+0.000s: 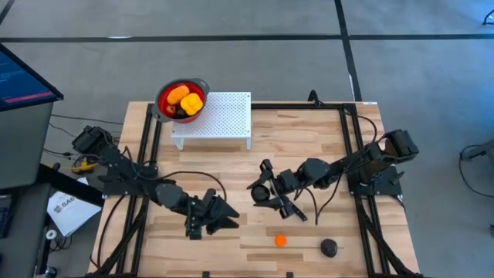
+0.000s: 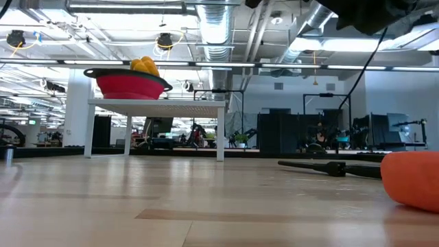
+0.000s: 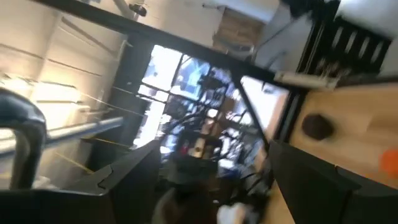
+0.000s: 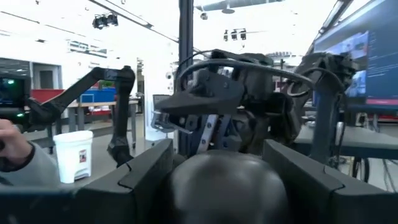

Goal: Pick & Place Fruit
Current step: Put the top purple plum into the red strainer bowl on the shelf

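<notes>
The right gripper (image 1: 261, 193), at the centre of the overhead picture, has its jaws partly closed around a dark round fruit (image 4: 227, 180), which fills the gap between the two fingers in the right wrist picture. The left gripper (image 1: 210, 222), lower and left of centre, hangs with its jaws spread wide and nothing in them.

The step in hand looks like the carry: one piece is picked and not yet placed. The red colander (image 1: 183, 99) sits at the upper left on a white perforated stand (image 1: 224, 116), with yellow and dark pieces already inside. The next move calls for the left gripper to take the fruit from the right one.

An orange fruit (image 1: 281, 241) and a dark purple fruit (image 1: 329, 247) lie apart at the lower right of the pale wooden table (image 1: 324, 147), waiting their turn.

Beyond is a workshop with ceiling ducts and strip lights. A person's sleeve (image 4: 18, 158) shows at the left edge of the right wrist picture, beside a white bin (image 4: 73, 155).
</notes>
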You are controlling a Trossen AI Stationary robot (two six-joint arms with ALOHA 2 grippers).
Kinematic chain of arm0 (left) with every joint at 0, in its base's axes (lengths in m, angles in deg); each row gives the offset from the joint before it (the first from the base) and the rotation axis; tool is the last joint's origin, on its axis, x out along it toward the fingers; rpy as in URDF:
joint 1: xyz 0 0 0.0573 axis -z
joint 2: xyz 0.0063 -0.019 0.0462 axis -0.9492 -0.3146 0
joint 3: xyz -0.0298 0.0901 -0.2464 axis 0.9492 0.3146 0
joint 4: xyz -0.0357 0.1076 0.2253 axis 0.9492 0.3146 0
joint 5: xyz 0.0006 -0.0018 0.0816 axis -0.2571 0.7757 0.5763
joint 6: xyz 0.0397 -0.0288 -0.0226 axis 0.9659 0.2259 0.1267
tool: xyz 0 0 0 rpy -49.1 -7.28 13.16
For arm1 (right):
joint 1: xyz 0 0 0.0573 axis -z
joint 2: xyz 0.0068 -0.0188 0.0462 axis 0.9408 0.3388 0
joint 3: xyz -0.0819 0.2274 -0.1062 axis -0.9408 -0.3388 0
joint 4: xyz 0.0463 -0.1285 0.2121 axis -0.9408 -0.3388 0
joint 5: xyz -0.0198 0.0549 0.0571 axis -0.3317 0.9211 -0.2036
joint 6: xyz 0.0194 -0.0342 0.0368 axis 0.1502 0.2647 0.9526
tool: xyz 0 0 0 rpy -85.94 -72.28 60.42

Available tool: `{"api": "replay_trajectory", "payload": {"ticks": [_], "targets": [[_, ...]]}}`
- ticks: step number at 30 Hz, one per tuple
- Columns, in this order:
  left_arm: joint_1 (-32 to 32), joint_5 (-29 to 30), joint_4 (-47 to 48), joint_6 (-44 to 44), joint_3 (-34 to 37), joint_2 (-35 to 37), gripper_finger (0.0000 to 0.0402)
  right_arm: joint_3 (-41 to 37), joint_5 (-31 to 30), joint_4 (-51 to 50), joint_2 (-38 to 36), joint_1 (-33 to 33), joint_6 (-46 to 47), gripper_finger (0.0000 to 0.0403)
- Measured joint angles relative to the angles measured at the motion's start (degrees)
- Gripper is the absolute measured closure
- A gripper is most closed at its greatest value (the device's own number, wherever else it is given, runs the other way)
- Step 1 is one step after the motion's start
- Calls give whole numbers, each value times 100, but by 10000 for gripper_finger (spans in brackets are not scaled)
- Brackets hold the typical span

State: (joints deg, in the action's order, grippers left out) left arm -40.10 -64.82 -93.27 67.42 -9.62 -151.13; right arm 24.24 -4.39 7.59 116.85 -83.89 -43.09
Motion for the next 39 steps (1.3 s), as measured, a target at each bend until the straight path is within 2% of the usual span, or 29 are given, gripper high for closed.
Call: {"api": "replay_trajectory", "payload": {"ticks": [5, 10, 15, 20, 23, 28, 39], "targets": [[-169, 45, -27, 704, -117, -11, 108, 10, 0, 10, 0, 0, -9, 163], [-493, 107, -81, 1124, -365, -473, 108, 10, 0, 80, 0, -4, -19, 163], [-626, 637, -756, 1646, -622, -1075, 108, 10, -2, 108, 0, 0, -37, 163], [-643, 779, -1286, 2008, -801, -1460, 108, 10, -2, 105, 0, 0, -38, 163], [-670, 837, -1319, 2044, -869, -1560, 108, 10, -4, 104, 0, 0, -39, 163], [-685, 1305, -1432, 1989, -900, -1590, 113, 10, -146, 93, -2, -2, -54, 163], [-707, 1553, -1506, 1976, -893, -1589, 150, 14, -164, 70, -7, 6, -5, 163]]}}
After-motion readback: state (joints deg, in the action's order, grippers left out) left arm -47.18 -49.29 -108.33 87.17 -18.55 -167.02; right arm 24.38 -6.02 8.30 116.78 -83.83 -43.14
